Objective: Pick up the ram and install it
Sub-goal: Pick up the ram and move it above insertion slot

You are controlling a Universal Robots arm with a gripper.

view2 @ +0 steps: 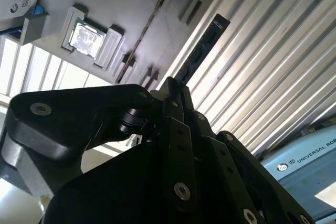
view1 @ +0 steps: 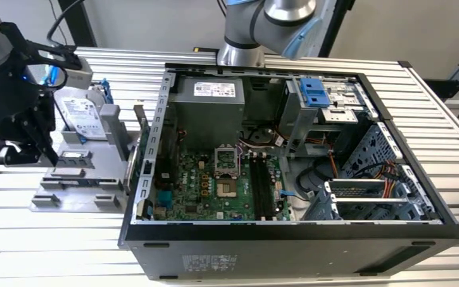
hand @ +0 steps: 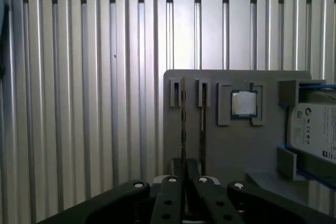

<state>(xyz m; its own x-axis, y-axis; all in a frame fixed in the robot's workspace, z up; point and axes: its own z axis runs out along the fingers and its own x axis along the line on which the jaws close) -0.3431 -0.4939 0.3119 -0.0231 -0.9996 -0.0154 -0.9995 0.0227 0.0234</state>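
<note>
Gripper (view1: 42,152): hangs over the holder, at the exterior view's left of the case. Closed on the ram, with the fingers (view2: 170,98) pinching one end in the second wrist view.
Ram (view2: 202,51): dark, narrow stick. Juts out from between the fingertips with its broad face showing and its far end over the ribbed table. Well apart from the motherboard. Whether lifted clear of the holder cannot be told.
Holder (view1: 70,200): grey plate flat on the table, just beside the case wall. Carries the drive and the processor. Bears two long slots (hand: 203,124) running towards the gripper in the first wrist view.
Processor (hand: 243,103): small, square and silver. Sits in its recess between the slots and the drive.
Drive (view1: 82,116): silver box in a blue frame. Stands tilted at the holder's far end in the exterior view.
Case (view1: 293,233): black and open-sided. Lies mid-table with cables and bays exposed.
Motherboard (view1: 213,185): green board on the case floor, towards the exterior view's left.
Table (view1: 54,251): ribbed metal surface under holder and case.
</note>
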